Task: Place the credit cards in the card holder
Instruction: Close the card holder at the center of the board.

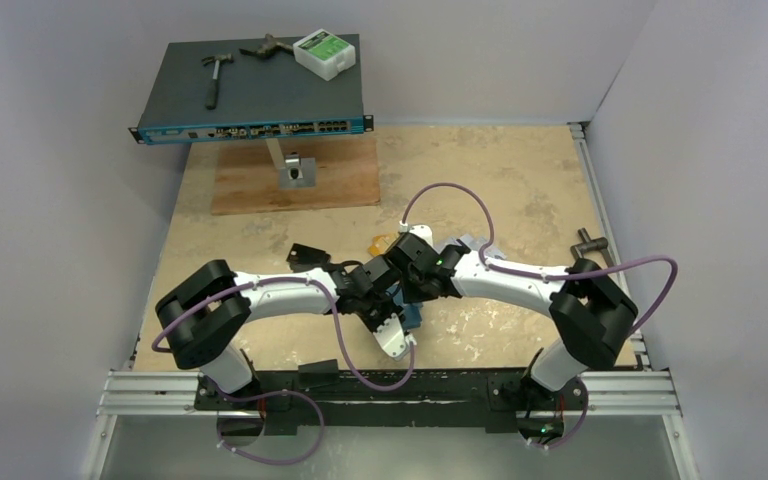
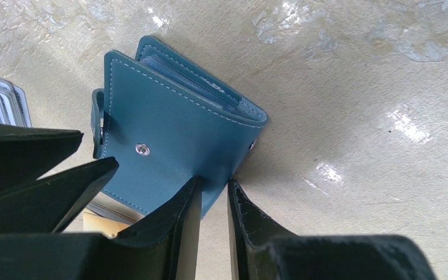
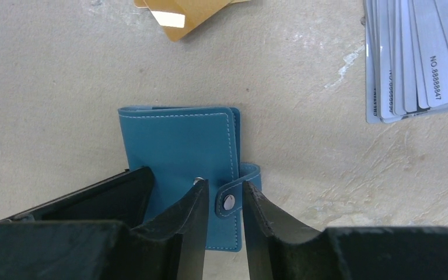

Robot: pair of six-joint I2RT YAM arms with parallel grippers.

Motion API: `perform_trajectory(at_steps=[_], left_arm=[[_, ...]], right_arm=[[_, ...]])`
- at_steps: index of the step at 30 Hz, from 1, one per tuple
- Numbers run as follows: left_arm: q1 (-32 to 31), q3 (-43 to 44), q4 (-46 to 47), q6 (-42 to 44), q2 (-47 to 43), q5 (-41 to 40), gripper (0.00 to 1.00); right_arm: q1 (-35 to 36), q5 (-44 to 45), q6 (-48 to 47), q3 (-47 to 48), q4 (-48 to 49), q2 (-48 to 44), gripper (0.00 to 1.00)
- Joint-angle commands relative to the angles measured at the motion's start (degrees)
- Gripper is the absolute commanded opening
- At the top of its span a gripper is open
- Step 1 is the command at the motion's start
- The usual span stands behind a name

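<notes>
While unlatched, both grippers (image 1: 400, 295) at card holder (image 3: 178, 146)

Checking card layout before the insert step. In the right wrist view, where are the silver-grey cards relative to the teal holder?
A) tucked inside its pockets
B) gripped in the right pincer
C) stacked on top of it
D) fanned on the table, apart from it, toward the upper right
D: the silver-grey cards lie fanned on bare table, clear of the closed card holder, which has nothing on its cover.

walls (image 1: 50, 90): pale grey | table (image 1: 520, 180): beige mottled | light: even
</notes>
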Motion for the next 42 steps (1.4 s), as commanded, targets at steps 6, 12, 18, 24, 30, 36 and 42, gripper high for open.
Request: perform_trajectory(at_steps=[6,12,18,24,30,36,42], left_arm=[[-0.36,-0.39,-1.06,-0.69,-0.6,0.62,0.2],[-0.28,-0.38,-0.9,-0.71,-0.73,0.61,0.2],[-0.32,-0.34,-0.99,-0.87,-0.73,0.65,0.2],[-0.34,-0.51,-0.31,-1.59,-1.02,0.51,0.21],[-0.33,-2.81,3.61,-2.31,-2.12,-1.28,0.26],[-0.44,-7.65,11.15,-3.61,-4.64,-5.12,0.26],[-0.53,-12.49,14.2,-1.56,-9.34,-8.01,0.26]], right_arm=[[3.15,-1.36,-1.25,1.37,-0.6,2.06,0.25],[3.15,-1.1,-1.05,0.45,-1.36,1.55,0.24],[3.22,-0.52,-1.13,-0.03,-2.22,1.34,0.23],[3.15,0.2,-0.63,-1.05,-2.21,0.93,0.24],[3.15,-1.19,0.39,-2.65,-0.43,1.12,0.18],[3.15,-0.74,1.25,-3.75,0.86,0.09,0.16],[3.15,0.52,1.2,-2.31,-1.3,-0.53,0.29]])
